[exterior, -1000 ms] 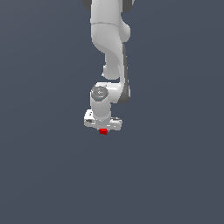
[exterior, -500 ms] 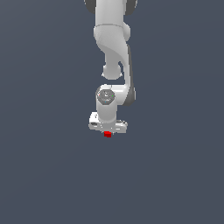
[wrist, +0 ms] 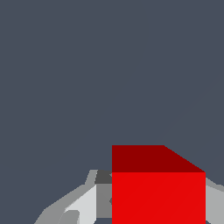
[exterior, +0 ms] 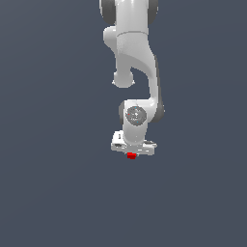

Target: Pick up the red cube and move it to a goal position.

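While plain dark grey fills the surroundings, the gripper (exterior: pixel 131 153) clamps the red cube (exterior: pixel 131 156).

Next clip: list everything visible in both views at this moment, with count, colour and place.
red cube: one, bright red, directly under the hand in the exterior view, much narrower than it; in the wrist view it fills the space between the fingers.
background surface: one, plain dark blue-grey, all around the arm in both views; no other object or goal marker shows on it.
arm: one, white with dark joints, reaching down from the top of the exterior view.
hand: one, white and grey, at the arm's lower end; its fingers sit close against the cube's sides, apparently shut on it.
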Available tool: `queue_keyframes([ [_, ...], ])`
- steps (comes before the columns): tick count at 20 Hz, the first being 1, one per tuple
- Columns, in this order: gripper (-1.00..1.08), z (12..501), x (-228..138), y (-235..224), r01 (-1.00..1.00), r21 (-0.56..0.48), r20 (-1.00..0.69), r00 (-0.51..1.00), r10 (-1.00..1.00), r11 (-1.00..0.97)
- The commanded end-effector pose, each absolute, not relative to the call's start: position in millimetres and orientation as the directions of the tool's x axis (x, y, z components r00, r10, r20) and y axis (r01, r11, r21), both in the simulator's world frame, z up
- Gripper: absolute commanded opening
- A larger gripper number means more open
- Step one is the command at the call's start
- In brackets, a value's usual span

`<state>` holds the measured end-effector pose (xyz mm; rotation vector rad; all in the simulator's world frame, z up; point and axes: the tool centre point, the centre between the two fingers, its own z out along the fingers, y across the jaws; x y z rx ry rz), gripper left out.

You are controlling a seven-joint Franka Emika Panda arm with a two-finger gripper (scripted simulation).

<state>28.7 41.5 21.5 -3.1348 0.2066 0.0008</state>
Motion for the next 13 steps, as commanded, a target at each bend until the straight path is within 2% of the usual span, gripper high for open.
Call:
queue_keyframes([
  [1, -1.00, 22.0, 38.1, 53.7, -0.133, 0.000, 0.000, 0.991, -0.133, -0.991],
  [13, -1.00, 22.2, 54.3, 73.7, -0.133, 0.000, 0.000, 0.991, -0.133, -0.991],
])
